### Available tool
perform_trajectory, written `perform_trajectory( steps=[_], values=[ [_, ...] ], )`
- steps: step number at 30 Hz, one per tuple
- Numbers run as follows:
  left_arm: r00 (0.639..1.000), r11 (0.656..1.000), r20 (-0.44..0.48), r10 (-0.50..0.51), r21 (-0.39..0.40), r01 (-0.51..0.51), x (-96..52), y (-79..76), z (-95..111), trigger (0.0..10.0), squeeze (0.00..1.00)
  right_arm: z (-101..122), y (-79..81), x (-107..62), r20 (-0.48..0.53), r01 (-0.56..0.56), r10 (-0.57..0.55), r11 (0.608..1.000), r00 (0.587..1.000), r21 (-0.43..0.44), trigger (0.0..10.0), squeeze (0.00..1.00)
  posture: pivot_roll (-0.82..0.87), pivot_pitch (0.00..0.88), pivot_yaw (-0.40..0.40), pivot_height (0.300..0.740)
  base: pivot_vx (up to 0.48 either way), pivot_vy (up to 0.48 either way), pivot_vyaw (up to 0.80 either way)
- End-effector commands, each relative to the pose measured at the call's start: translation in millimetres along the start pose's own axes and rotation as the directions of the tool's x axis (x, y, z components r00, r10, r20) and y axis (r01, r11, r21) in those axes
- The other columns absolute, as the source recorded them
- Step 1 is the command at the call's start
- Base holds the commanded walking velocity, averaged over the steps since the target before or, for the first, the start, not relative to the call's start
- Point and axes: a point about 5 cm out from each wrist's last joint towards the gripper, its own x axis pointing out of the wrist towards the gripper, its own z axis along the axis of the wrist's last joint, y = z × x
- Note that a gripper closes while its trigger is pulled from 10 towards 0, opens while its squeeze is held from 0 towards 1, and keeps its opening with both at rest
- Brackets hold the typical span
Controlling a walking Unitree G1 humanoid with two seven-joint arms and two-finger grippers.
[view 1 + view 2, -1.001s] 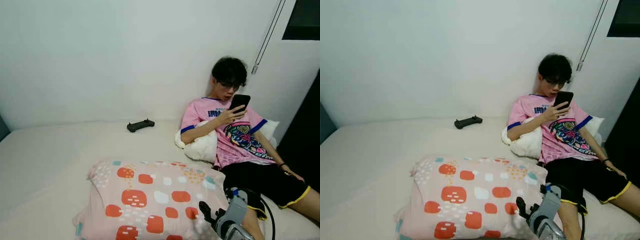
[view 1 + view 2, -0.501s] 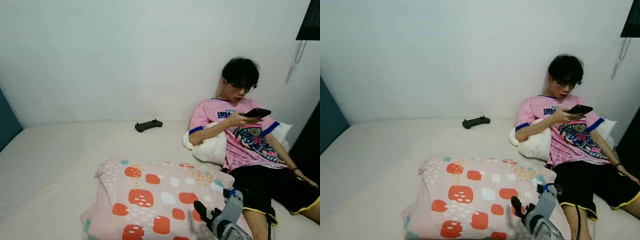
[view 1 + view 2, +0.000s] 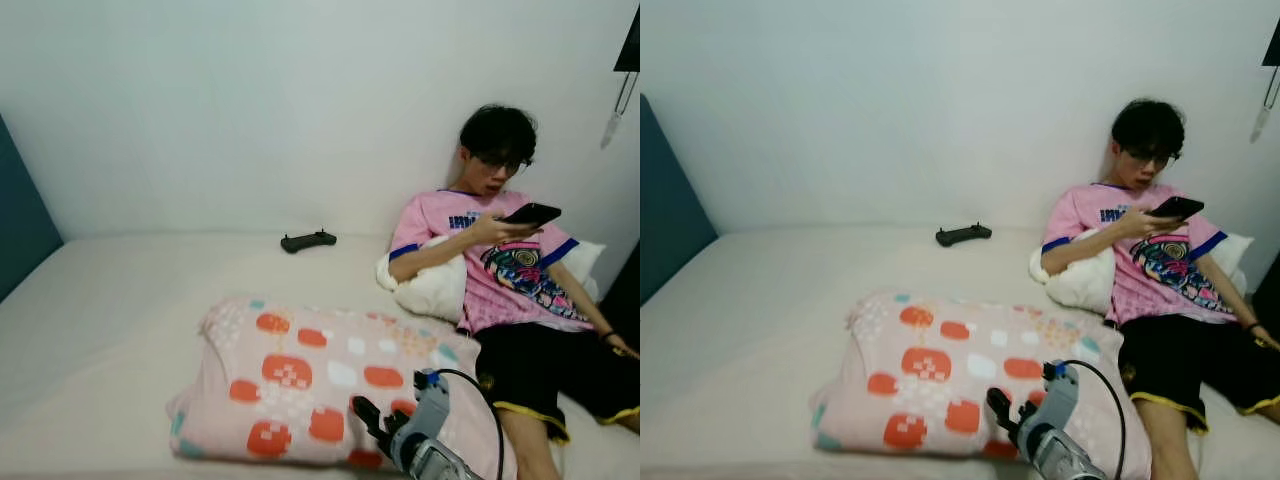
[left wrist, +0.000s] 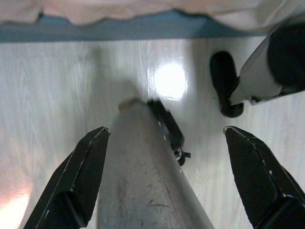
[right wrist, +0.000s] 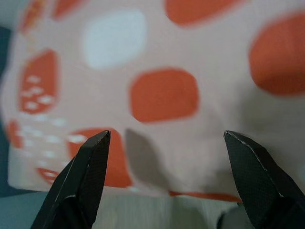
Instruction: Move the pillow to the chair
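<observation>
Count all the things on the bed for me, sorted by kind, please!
Patterned pillow: 1
White pillow: 1
Black game controller: 1
Person holding a phone: 1
Robot pincer, the right pincer, over the patterned pillow: 1
Total: 5

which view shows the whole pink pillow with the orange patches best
The left eye view: the pink pillow with orange and white patches lies whole on the white bed, the right gripper at its near edge. The right eye view shows much the same. The right wrist view has a blurred close-up between open fingers.
</observation>
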Motion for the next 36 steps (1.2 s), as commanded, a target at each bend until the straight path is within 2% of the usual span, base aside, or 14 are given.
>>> perform_trajectory(
  steps=[1,4,5,9,12,13,14,15,17,18,24,30,32,36],
  values=[
    [1.000,1.000,-0.016,0.013,0.009,-0.013,-1.6,4.6,-7,10.0,0.00,-4,-6.8,-2.5,0.001,0.049,-0.050,0.997,0.999,0.053,10.0,0.00,-0.08,0.050,0.008,0.621,0.000,0.000,0.00],
    [1.000,1.000,-0.021,0.013,0.009,-0.012,-2.2,5.2,-9,10.0,0.00,0,-12.9,-4.6,0.033,0.073,-0.079,0.986,0.996,0.152,10.0,0.00,-0.09,0.056,0.009,0.621,0.000,0.000,0.00],
    [1.000,1.000,-0.026,0.012,0.013,-0.011,-2.5,5.6,-11,10.0,0.00,-1,-9.5,-4.1,0.030,0.025,-0.031,0.983,0.999,0.181,10.0,0.00,-0.09,0.056,0.010,0.621,0.000,0.000,0.00],
    [0.999,1.000,-0.033,0.011,0.023,-0.011,-3.2,7.3,-13,10.0,0.00,-9,1.6,-2.7,0.013,-0.095,0.094,0.976,0.995,0.196,10.0,0.00,-0.09,0.062,0.014,0.621,0.000,0.000,0.00],
    [0.999,1.000,-0.033,0.012,0.024,-0.011,-3.5,8.4,-13,10.0,0.00,-12,0.5,-3.5,0.027,-0.094,0.091,0.964,0.996,0.249,10.0,0.00,-0.08,0.064,0.017,0.621,0.000,0.000,0.00],
    [0.999,1.000,-0.032,0.013,0.026,-0.012,-3.7,9.2,-14,10.0,0.00,-13,-0.9,-4.2,0.045,-0.093,0.083,0.946,0.996,0.310,10.0,0.00,-0.08,0.065,0.018,0.621,0.000,0.000,0.00],
    [0.999,1.000,-0.032,0.013,0.026,-0.012,-3.7,9.2,-14,10.0,0.00,-13,-0.9,-4.2,0.045,-0.093,0.083,0.946,0.996,0.310,10.0,0.00,-0.08,0.065,0.018,0.621,0.000,0.000,0.00],
    [0.999,1.000,-0.031,0.014,0.027,-0.014,-3.9,10.4,-14,10.0,0.00,-14,-2.3,-4.8,0.057,-0.086,0.068,0.916,0.996,0.392,10.0,0.00,-0.07,0.072,0.024,0.621,0.000,0.000,0.00],
    [0.999,0.999,-0.030,0.017,0.029,-0.016,-4.2,12.0,-14,10.0,0.00,-18,0.8,-4.1,0.038,-0.089,0.080,0.898,0.996,0.431,10.0,0.00,-0.06,0.076,0.030,0.621,0.000,0.000,0.00],
    [0.999,0.999,-0.030,0.019,0.032,-0.018,-4.6,13.7,-14,10.0,0.00,-24,7.8,-2.8,0.007,-0.116,0.125,0.899,0.992,0.422,10.0,0.00,-0.06,0.081,0.037,0.621,0.000,0.000,0.00],
    [0.999,0.999,-0.035,0.025,0.041,-0.024,-5.5,17.4,-15,10.0,0.00,-34,14.2,-2.5,-0.039,-0.137,0.166,0.905,0.985,0.402,10.0,0.00,-0.06,0.088,0.049,0.621,0.000,0.000,0.00],
    [0.999,0.999,-0.038,0.028,0.046,-0.026,-6.3,21.0,-16,10.0,0.00,-10,-3.6,-5.6,0.091,-0.105,0.074,0.901,0.993,0.421,10.0,0.00,-0.05,0.090,0.061,0.621,0.000,0.000,0.00],
    [0.999,0.999,-0.036,0.027,0.047,-0.025,-6.4,21.6,-15,10.0,0.00,10,-19.6,-10.5,0.180,-0.066,-0.019,0.889,0.984,0.453,10.0,0.00,-0.05,0.089,0.068,0.621,0.000,0.000,0.00],
    [0.999,0.998,-0.033,0.028,0.049,-0.026,-6.5,22.8,-14,10.0,0.00,30,-32.4,-16.1,0.260,-0.055,-0.080,0.880,0.962,0.472,10.0,0.00,-0.04,0.089,0.076,0.621,0.000,0.000,0.00]
  ],
)
